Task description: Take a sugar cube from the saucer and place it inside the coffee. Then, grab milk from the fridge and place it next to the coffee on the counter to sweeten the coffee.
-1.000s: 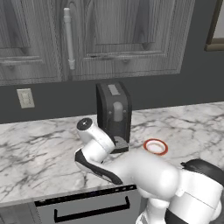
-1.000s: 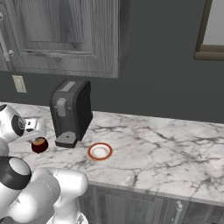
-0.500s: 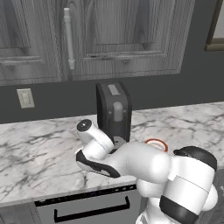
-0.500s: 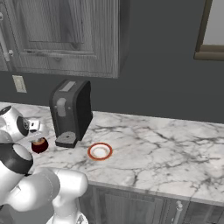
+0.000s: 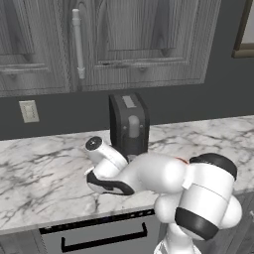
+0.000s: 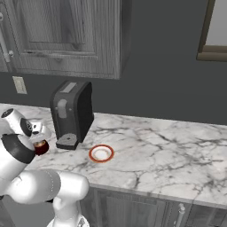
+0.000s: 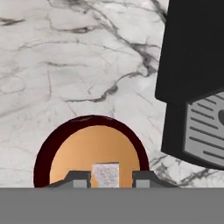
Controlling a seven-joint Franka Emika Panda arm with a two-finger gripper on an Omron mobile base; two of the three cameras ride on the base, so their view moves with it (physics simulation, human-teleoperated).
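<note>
The coffee is a dark red cup of brown liquid, directly below my gripper. The tiny white sugar cube lies between the two fingertips, over the liquid near the cup's rim, with a narrow gap at its sides. The jaws stand slightly apart. From the right base, my gripper hangs just above the coffee, left of the saucer, which lies bare on the counter. My arm hides the cup in the left base view, where a sliver of the saucer shows.
The tall black coffee machine stands right beside the cup, its drip tray close to my hand. Dark upper cabinets hang above. A wall outlet sits at the left. An appliance handle runs below the counter edge.
My hand has shifted a little toward the coffee machine and now hangs over the cup. My elbow has swung up and left in the left base view. The saucer has not moved.
</note>
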